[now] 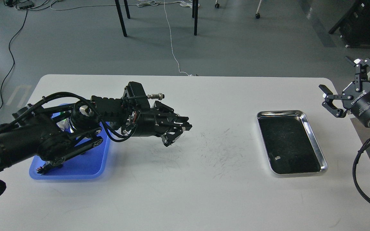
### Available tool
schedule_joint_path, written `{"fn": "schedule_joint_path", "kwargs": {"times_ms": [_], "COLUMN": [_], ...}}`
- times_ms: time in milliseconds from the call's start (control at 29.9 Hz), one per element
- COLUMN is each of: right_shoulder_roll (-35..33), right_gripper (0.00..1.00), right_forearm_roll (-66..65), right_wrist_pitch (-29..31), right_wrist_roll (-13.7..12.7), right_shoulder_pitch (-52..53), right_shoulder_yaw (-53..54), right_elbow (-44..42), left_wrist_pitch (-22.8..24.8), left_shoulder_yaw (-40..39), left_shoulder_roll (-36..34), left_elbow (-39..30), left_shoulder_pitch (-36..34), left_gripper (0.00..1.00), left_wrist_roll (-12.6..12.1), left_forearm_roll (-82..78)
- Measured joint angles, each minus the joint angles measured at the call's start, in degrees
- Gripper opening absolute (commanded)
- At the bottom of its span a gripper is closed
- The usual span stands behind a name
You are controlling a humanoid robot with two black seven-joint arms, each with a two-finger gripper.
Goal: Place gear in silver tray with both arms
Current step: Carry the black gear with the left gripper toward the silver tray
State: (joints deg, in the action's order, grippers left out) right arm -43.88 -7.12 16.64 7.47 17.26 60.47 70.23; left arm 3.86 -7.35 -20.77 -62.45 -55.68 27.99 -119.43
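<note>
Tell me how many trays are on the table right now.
2. The blue tray sits at the table's left end, mostly covered by the left arm, so its contents are largely hidden. The silver tray lies at the right end, near the right gripper.

I count two trays on one table (185,192): one silver tray (315,144) and one blue tray (75,168). I have two arms, each ending in one claw, so two claws: my left claw (180,133) and my right claw (340,88). At the blue tray's near corner I see one small dark part (43,168); my arm hides the rest.
</note>
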Motion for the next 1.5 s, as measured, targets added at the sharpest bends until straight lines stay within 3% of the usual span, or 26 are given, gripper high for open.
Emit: {"fn": "schedule_joint_path", "kwargs": {"times_ms": [200,601,1002,1504], "right_shoulder_roll": [-0.1,-2.0,-3.0,-3.8], "right_gripper": [0.99,0.99,0.99,0.99], "right_forearm_roll": [0.0,-0.1,-0.8,-0.9], "right_wrist_pitch": [-0.6,-1.1,-1.2,-1.3], "right_wrist_roll": [0.0,0.0,0.0,0.0], "right_shoulder_pitch": [0.2,1.1,1.3,3.8], "right_shoulder_yaw": [-0.2,-0.5,-0.7,-4.2], "right_elbow": [0.0,0.0,-0.1,-1.1], "left_wrist_pitch": [0.1,0.1,-0.1,-0.1], "left_shoulder_yaw": [1.1,3.1,3.1,3.0], "left_shoulder_roll": [6.1,20.3,20.8,20.8], "left_elbow": [2.4,15.1,23.2,23.5], "left_shoulder_pitch": [0.3,0.1,0.7,3.5], "left_gripper": [0.09,0.09,0.1,0.13], "left_wrist_roll": [0.0,0.0,0.0,0.0], "left_forearm_roll": [-1.2,-1.2,-1.1,-1.0]}}
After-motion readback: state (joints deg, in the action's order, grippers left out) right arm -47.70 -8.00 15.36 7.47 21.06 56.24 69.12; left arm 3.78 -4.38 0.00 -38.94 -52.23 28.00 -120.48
